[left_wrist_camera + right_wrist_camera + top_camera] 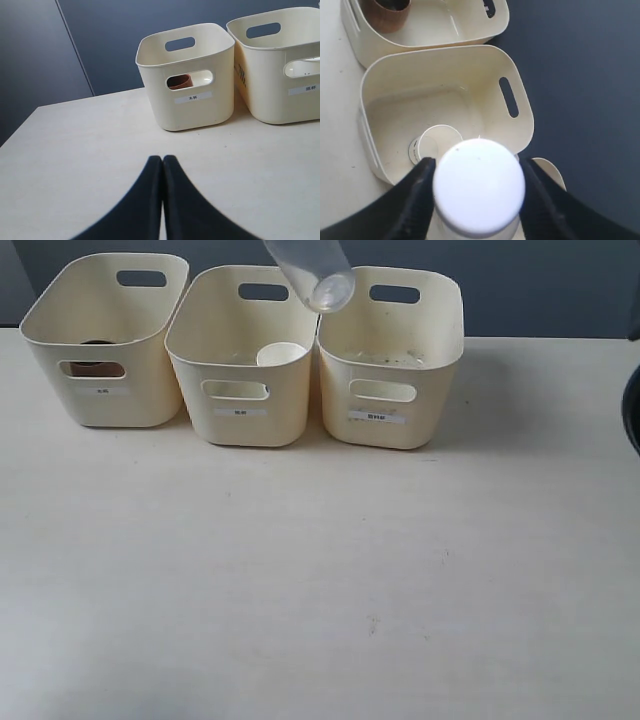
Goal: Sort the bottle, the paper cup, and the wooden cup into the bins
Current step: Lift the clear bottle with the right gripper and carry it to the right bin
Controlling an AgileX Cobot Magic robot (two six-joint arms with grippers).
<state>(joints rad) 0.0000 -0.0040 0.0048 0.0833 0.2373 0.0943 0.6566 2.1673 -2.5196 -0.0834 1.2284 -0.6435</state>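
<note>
The clear bottle (312,270) hangs tilted in the air above the gap between the middle bin (240,425) and the right bin (392,432), white cap (479,185) upward. My right gripper (477,163) is shut on it just behind the cap; the gripper itself is outside the exterior view. The white paper cup (282,354) (440,142) stands in the middle bin. The reddish-brown wooden cup (179,81) (385,12) sits in the left bin (100,390), showing through its handle cut-out. My left gripper (162,158) is shut and empty over the table, short of the left bin (187,115).
The cream table (320,590) stretches in front of the bins. A dark rounded object (632,410) shows at the right edge of the exterior view. A dark blue wall stands behind the bins.
</note>
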